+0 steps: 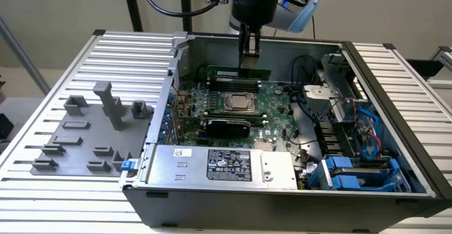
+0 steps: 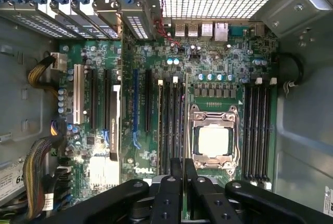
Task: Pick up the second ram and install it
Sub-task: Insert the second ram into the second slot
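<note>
My gripper hangs down into the open computer case, shut on the second ram, a narrow green stick held level on its long edge. The stick hovers just over the black memory slots on the far side of the CPU socket of the green motherboard. In the wrist view the two black fingers stand close together, and the second ram shows edge-on as a thin line running away from them. It lies along the memory slots beside the CPU socket.
Grey plastic holder blocks sit on the ribbed table at the exterior view's left. The case walls surround the board. A power supply lies at the near side, and blue drive bays and cables crowd the exterior view's right.
</note>
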`<state>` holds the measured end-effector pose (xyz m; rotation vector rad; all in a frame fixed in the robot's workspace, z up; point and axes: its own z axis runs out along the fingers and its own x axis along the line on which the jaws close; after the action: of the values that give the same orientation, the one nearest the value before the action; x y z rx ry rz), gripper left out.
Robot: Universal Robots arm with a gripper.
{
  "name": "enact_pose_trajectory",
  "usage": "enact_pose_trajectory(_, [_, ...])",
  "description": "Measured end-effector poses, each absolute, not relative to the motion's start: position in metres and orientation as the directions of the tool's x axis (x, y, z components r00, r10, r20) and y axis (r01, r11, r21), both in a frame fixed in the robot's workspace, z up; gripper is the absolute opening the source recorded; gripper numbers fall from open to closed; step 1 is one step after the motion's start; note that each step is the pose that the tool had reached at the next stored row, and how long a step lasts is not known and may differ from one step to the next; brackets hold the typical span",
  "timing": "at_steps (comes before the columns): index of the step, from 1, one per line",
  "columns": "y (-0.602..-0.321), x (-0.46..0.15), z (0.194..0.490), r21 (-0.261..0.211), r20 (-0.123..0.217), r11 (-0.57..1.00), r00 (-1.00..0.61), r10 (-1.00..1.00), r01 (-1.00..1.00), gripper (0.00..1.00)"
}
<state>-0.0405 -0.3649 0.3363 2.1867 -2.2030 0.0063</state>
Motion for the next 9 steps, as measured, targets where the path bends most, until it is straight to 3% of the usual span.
enact_pose_trajectory(9, [-0.365, -0.041, 0.319, 0.020, 0.030, 0.008, -0.007, -1.000, -1.000, 0.00])
